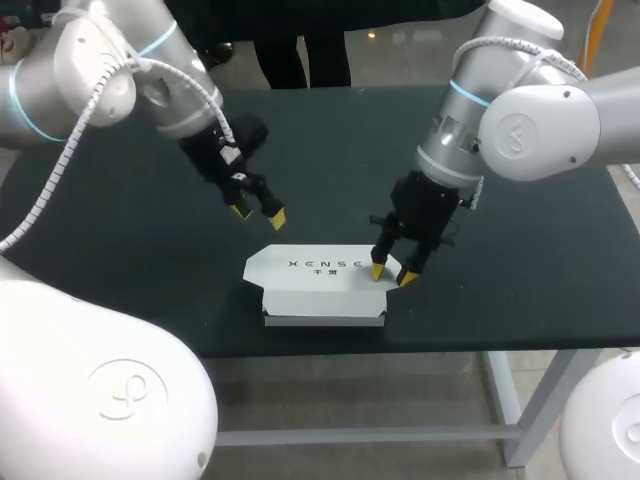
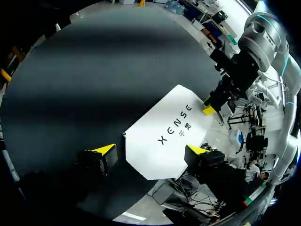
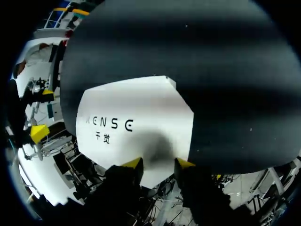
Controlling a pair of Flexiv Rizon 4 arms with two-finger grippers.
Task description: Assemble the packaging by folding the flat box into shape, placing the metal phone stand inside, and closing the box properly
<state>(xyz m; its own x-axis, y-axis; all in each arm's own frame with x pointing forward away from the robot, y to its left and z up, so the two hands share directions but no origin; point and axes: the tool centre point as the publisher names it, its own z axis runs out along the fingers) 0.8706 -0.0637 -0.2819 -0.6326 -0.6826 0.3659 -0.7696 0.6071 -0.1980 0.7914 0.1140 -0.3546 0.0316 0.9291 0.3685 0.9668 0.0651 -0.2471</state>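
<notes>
The white box [image 1: 320, 285] lies not yet folded into shape, with its end flaps sticking out at both sides, near the table's front edge; its inside is hidden and no phone stand shows. My right gripper [image 1: 392, 274] stands at the box's right end, fingers partly apart, tips down on the lid's right edge. Its own view shows the box [image 3: 136, 122] just ahead of the right gripper [image 3: 159, 164], nothing caught between the tips. My left gripper [image 1: 259, 214] hangs wide open above the table behind the box's left part. From its wrist, the box [image 2: 164, 134] lies beyond the left gripper [image 2: 150, 150].
The dark table [image 1: 520, 270] carries only the box. Bare surface lies behind and to both sides of it. The box sits close to the front edge [image 1: 440, 345].
</notes>
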